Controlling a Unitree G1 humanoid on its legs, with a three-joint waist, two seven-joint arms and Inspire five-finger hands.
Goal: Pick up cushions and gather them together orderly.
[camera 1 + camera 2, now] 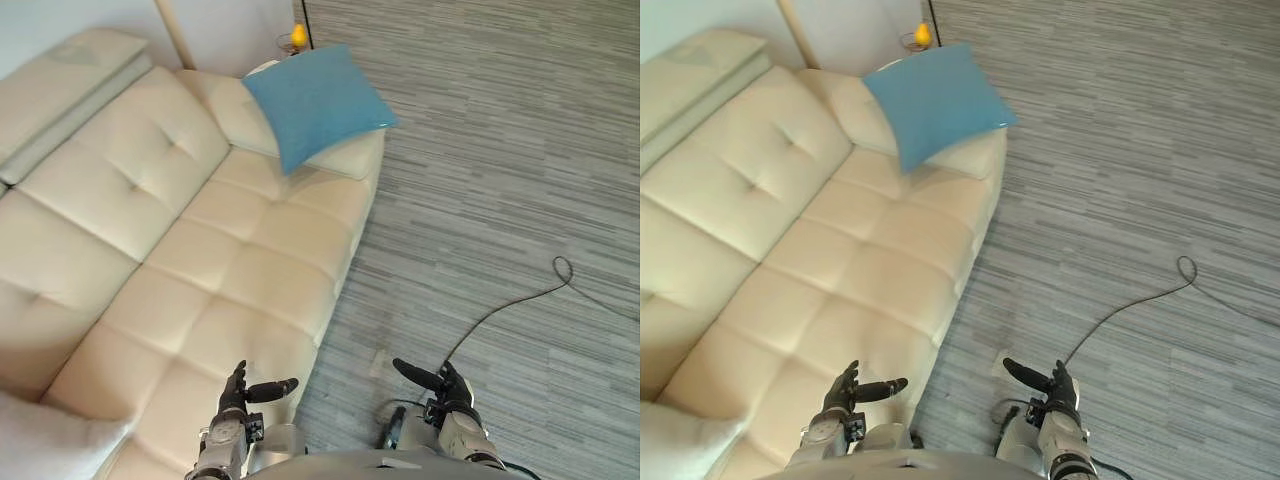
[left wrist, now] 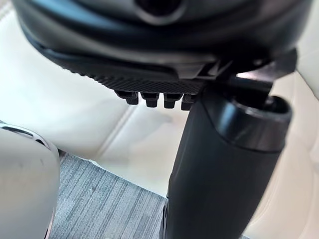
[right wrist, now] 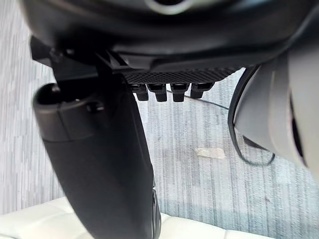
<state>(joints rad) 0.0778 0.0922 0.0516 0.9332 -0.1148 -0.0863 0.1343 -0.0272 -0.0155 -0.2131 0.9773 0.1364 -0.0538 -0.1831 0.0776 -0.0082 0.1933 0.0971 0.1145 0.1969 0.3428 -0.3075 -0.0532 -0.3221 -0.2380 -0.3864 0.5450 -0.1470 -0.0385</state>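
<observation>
**A:** Where's the cushion?

**B:** The blue cushion [image 1: 315, 100] lies at twelve o'clock, at the far end of the sofa [image 1: 200, 250]. It is tilted on the arm, with one corner out past the edge over the floor [image 1: 500, 150]. A pale lump [image 1: 45, 440] at eight o'clock may be a second cushion, but too little of it shows to be sure.

**A:** And the hands?

**B:** Both are low and empty. The left hand [image 1: 240, 395] is at seven o'clock over the seat's front edge. The right hand [image 1: 440, 382] is at five o'clock over the floor. Fingers are relaxed and straight, thumbs out, touching nothing.

**A:** What could go wrong?

**B:** The blue cushion is well apart from both hands, so I'd expect a walk along the sofa before any reach. A nudge on its overhanging corner could tip it off the arm onto the floor. A yellow thing [image 1: 298, 36] sits just behind it at twelve, and a long reach might knock that too. A soft cushion may also sag out of a loose pinch.

**A:** And the surface?

**B:** Cream tufted upholstery that looks smooth, so a cushion could slide on it. The floor is grey and streaked, open from one to five o'clock.
</observation>
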